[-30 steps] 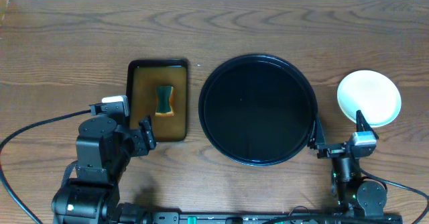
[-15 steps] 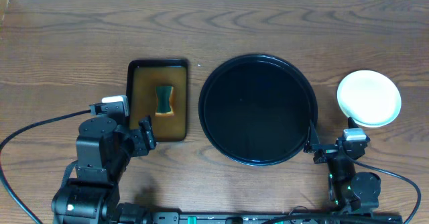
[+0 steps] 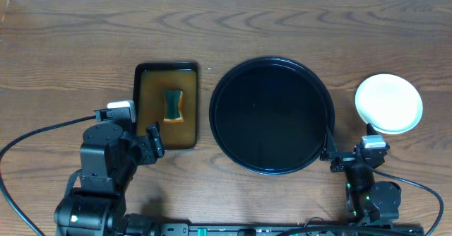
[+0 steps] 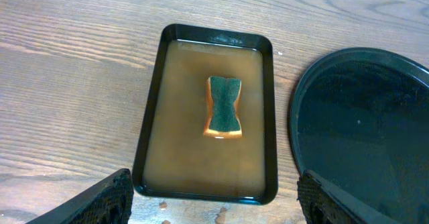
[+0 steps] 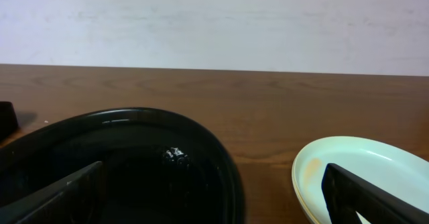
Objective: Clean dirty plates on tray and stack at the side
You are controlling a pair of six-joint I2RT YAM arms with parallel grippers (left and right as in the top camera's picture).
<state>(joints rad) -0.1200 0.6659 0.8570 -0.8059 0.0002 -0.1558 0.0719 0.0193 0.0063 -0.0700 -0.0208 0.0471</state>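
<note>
The round black tray point(image 3: 272, 116) lies bare at the table's middle; it also shows in the right wrist view point(image 5: 134, 157) and the left wrist view point(image 4: 369, 117). The plates point(image 3: 388, 103) sit stacked on the table to its right. In the right wrist view the top plate point(image 5: 362, 174) is pale blue-green with a faint orange smear and a cream rim beneath. My right gripper point(image 3: 351, 152) point(image 5: 214, 207) is open and empty, just in front of the gap between tray and stack. My left gripper point(image 3: 141, 133) point(image 4: 214, 210) is open and empty, near the front edge of the rectangular tray.
A rectangular dark tray point(image 3: 145, 105) point(image 4: 151, 117) of brownish liquid holds a green-and-yellow sponge point(image 3: 173, 105) point(image 4: 223, 106), left of the round tray. A few wet drops lie on the wood in front of it. A black cable point(image 3: 42, 133) runs off left from the left arm.
My right gripper has come down a little and turned slightly beside the plate stack, then held still. The left arm has not moved.
</note>
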